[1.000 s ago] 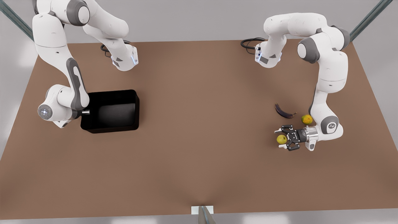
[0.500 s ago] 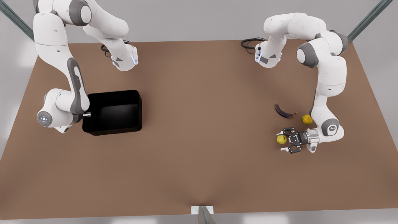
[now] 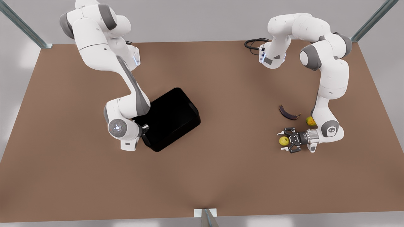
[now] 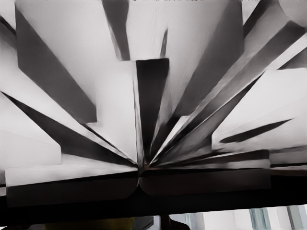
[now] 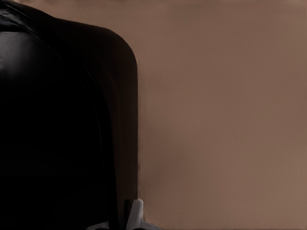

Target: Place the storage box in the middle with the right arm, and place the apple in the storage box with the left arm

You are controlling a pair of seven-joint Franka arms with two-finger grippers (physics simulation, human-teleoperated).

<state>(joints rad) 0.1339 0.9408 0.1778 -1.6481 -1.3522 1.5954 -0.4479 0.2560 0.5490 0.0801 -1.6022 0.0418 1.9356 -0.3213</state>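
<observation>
- Storage box [image 3: 172, 118] now sits skewed, one corner turned toward the near edge of the tabletop [image 3: 202, 176]; a second ago it lay square to the edges and nearer the edge on the front view's left, so it has been dragged and swung a good way toward the middle.
- Right gripper [image 3: 144, 128] grips the box wall at the corner nearest that left edge, its fingers [image 5: 136, 211] pinching the rim; the right wrist view shows the black wall [image 5: 62, 129] close up against bare tabletop.
- Judging by its place, the box is not yet centred: it lies short of the middle and needs a further push toward the front view's right, perhaps with some straightening.
- Apple [image 3: 284, 140] rests on the tabletop in the front view's right half, well apart from the box.
- Left gripper [image 3: 288, 141] has its fingers spread around the apple, one on either side; whether they touch it I cannot tell. It has barely shifted over the last second.
- Dark banana [image 3: 288, 113] and orange-yellow fruit [image 3: 310, 120] lie just beyond, toward the far edge, untouched.
- Next for the left arm, as I judge it: close on the apple, lift, and wait until the box settles.
</observation>
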